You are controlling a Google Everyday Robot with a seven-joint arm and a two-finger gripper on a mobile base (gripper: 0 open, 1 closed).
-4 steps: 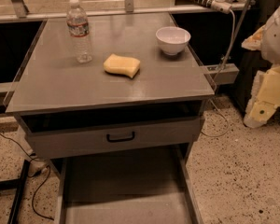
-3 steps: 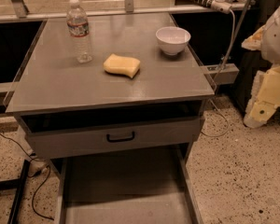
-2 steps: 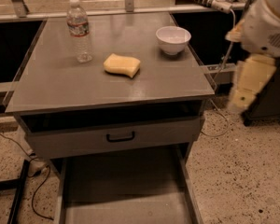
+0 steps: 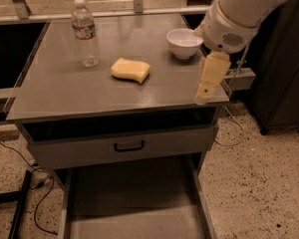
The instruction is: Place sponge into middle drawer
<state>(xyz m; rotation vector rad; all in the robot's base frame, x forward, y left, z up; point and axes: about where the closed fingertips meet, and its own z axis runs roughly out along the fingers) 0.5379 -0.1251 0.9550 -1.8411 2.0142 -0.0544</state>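
The pale yellow sponge (image 4: pixel 130 69) lies flat near the middle of the grey cabinet top (image 4: pixel 65 91). My gripper (image 4: pixel 203 96) hangs from the white arm at the upper right. It points down over the top's right front corner, to the right of the sponge and apart from it, holding nothing. The middle drawer (image 4: pixel 134 203) is pulled out at the bottom of the view, its smooth grey floor bare.
A white bowl (image 4: pixel 184 42) stands at the back right of the top, just behind my gripper. A clear water bottle (image 4: pixel 84 33) stands at the back left. A grey drawer front with a black handle (image 4: pixel 129 146) sits above the open drawer. Cables lie on the floor at the left.
My arm has swung in from the right edge of the view to over the top's right front corner. The sponge, bowl and bottle have not moved.
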